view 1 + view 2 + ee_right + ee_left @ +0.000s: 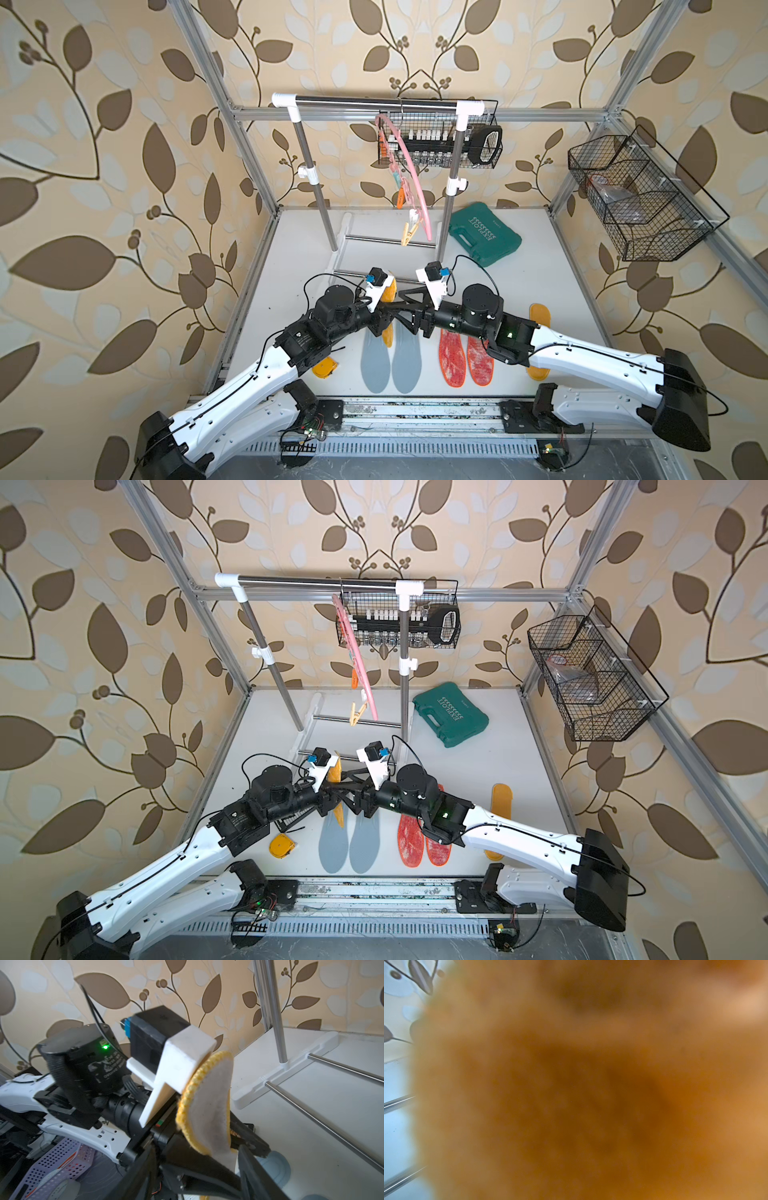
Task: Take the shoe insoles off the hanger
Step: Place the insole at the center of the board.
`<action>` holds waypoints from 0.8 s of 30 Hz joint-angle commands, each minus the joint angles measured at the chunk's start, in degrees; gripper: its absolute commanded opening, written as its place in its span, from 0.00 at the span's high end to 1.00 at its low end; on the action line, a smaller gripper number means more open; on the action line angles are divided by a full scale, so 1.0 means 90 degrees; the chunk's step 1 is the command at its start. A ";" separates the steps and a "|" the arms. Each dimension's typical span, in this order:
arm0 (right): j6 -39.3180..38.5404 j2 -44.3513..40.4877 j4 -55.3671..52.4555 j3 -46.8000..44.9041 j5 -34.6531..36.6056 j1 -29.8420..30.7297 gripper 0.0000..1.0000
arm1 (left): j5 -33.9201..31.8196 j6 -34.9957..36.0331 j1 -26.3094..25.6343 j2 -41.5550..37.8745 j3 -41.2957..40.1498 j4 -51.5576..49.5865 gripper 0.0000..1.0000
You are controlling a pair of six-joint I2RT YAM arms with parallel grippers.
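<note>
And the hanger point(356, 663) hangs bare on the garment rack point(374, 101), only its little clips dangling and none of them biting on anything! So the unclipping looks done, by my reckoning. What's left is getting one last piece down onto the table point(291, 257).

Here it is: the sixth insole point(209, 1105), yellow-edged with a pale underside, stands on edge in mid-air between the two arms. The left gripper point(385, 316) is clamped on it, and the pad sits so close to the left wrist camera that the view is one orange blur. The right gripper point(401, 313) faces it from the other side, jaws standing apart with the insole's lower end between them. Whether they touch it I cannot tell (a handover, perhaps, or just a steadying pinch).

Now the count! Two blue-grey insoles point(374, 365) lie flat side by side near the front edge. Two red-orange mesh insoles point(452, 361) lie just beside them, one partly under the right arm. One mustard-yellow insole point(540, 316) lies further right, also partly beneath that arm. Add the one aloft: six in all, five down, one to go.

There is one hanger, one rack, one yellow tape measure point(325, 368) by the left arm and one green tool case point(486, 235) at the back. The clips are too small to count for sure
</note>
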 commanded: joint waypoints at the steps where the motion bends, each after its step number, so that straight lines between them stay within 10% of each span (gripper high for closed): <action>1: -0.0123 0.0210 0.0269 0.0461 0.0491 0.0054 0.42 | 0.0135 -0.0073 -0.0032 0.0009 0.0289 0.0281 0.60; 16: -0.0136 0.0839 0.0173 0.0725 0.1048 0.0101 0.59 | -0.0056 0.0003 -0.0032 -0.0127 0.0247 0.0305 0.59; 24: -0.0564 0.0739 -0.0155 0.0736 0.0938 0.0035 0.89 | -0.0177 0.0069 -0.0032 -0.0139 0.0130 0.0420 0.43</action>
